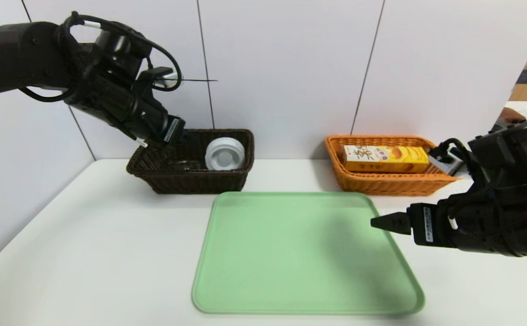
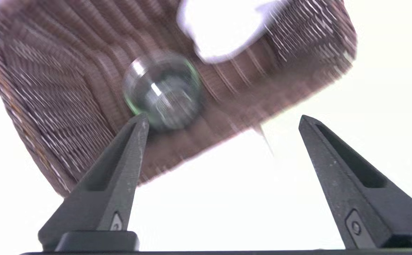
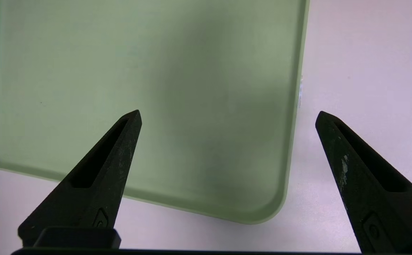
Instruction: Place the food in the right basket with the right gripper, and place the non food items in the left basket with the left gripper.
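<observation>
While the left gripper is held above the left end of the dark brown basket, its two pointed black fingers are spread wide apart with nothing between them. Directly below it, the round clear glass dish is seen lying on the woven floor of that basket, and the white tape roll is propped on edge against the basket's right end wall. This basket is deep and rectangular, of tightly woven, nearly black wicker, and is set at the far edge of the white table, left of centre.

The long yellow snack box, a smooth carton with a white end and printed chips, is found lying flat along the shallow orange-tan wicker basket, which has a flared rim and stands at the far edge towards the right corner. The right gripper is held well in front of that basket, over the right edge of the pale green tray, with its fingers likewise apart and nothing held. The tray is smooth, flat and round-cornered with a low raised rim, and is placed at the table's middle.
</observation>
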### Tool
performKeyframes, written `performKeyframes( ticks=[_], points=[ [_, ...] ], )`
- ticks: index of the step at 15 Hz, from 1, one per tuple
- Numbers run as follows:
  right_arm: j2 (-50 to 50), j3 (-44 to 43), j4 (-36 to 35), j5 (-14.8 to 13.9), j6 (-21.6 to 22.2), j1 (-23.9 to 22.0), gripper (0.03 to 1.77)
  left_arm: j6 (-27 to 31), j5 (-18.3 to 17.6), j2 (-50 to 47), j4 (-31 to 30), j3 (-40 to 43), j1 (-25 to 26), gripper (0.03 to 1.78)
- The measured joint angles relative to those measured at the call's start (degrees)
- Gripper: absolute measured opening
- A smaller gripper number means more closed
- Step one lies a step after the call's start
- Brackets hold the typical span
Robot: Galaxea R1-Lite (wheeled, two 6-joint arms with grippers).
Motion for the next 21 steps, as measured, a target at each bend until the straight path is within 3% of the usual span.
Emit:
performKeyframes(
  ticks=[6, 12, 17, 21],
  points=[
    [-4.72, -2.82, 0.72, -0.66, -3.32, 0.05, 1.70, -0.22, -0.02, -8.96, 4.88, 6.53, -2.04, 1.62],
    [-13.25, -2.60, 0.85, -0.77, -8.46, -0.04, 1.70, -0.37, 0.41, -25.64, 4.05, 22.66, -2.17, 1.67],
    [-22.43, 1.02, 0.96, -0.74, -13.37, -0.04, 1.70, -0.02, 1.35, -41.36, -4.00, 42.59, -2.17, 1.68],
    [-30.87, 5.10, 2.93, -0.63, -17.35, -0.04, 1.70, 0.66, 6.01, -51.85, -13.90, 57.09, -2.10, 1.69]
  ],
)
